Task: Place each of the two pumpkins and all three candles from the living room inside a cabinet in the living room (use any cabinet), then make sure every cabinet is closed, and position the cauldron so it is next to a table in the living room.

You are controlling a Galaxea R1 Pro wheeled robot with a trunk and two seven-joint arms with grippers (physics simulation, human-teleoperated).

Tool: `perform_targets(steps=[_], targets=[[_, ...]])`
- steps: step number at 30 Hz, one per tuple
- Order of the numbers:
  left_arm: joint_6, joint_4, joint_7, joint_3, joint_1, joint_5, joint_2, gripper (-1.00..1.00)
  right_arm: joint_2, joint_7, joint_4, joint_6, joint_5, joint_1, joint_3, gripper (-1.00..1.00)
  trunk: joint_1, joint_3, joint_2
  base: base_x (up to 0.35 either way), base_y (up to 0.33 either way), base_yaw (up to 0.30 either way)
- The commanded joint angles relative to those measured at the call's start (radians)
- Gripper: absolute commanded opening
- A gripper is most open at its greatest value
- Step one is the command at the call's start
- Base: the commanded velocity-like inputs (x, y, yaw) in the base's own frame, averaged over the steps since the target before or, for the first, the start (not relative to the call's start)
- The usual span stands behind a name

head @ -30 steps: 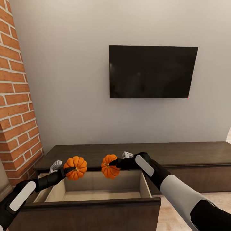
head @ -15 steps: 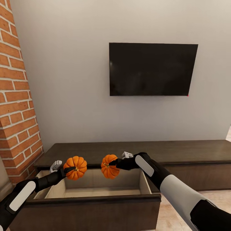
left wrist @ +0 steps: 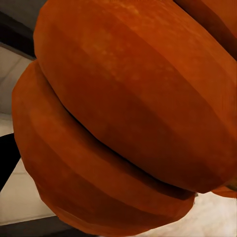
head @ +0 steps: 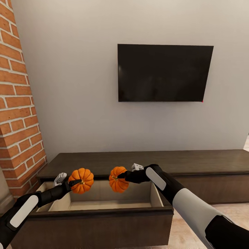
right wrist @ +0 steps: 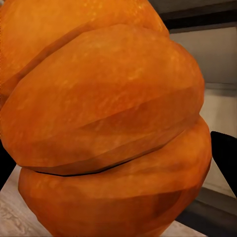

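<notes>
1. The left pumpkin [head: 81,180] hangs in the air above the left part of the open drawer [head: 103,202]; the right pumpkin [head: 118,179] hangs beside it, apart from it, above the drawer's middle; both sit higher than the drawer's rim, neither touching the wood.
2. Each looks small, hard and rigid, with deep ribs and a smooth skin; I judge them light and unlikely to crush, but rounded enough to roll once let go; the grooves between the ribs look like the surest place for fingers to seat, across the widest part of the body.
3. The left gripper [head: 73,182] is clamped on the left pumpkin from its near side; in the left wrist view the orange ribs [left wrist: 128,118] crowd right up to the camera; the right gripper [head: 121,177] is clamped on the right pumpkin, whose ribs [right wrist: 106,128] crowd the right wrist view likewise.
4. The drawer belongs to the long, low dark-brown cabinet [head: 145,160] against the wall; its pale inside looks bare and deep enough for both; lowering each before release would, I judge, keep them from bouncing or rolling against the walls.
5. A dark television [head: 164,72] hangs above; a brick wall [head: 17,114] stands at the left.
</notes>
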Motion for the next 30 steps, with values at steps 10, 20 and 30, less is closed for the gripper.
perform_targets(steps=[10,20,30], targets=[[0.003,0.0,0.004,-0.002,-0.001,0.005,0.001,-1.0,0.0,-0.003,-0.001,-0.001,0.001,-0.001,0.001,-1.0,0.003,-0.028,-0.002,0.0,0.0,0.0],[0.003,-0.002,0.008,-0.006,-0.001,0.004,0.0,-1.0,-0.001,-0.002,-0.002,-0.013,0.001,-0.001,-0.002,-1.0,0.003,-0.028,-0.002,0.0,0.0,0.0],[0.003,-0.002,0.009,-0.007,-0.001,0.004,0.0,-1.0,-0.001,-0.007,-0.001,-0.014,0.001,-0.001,0.002,-1.0,0.003,-0.028,-0.002,0.0,0.0,0.0]])
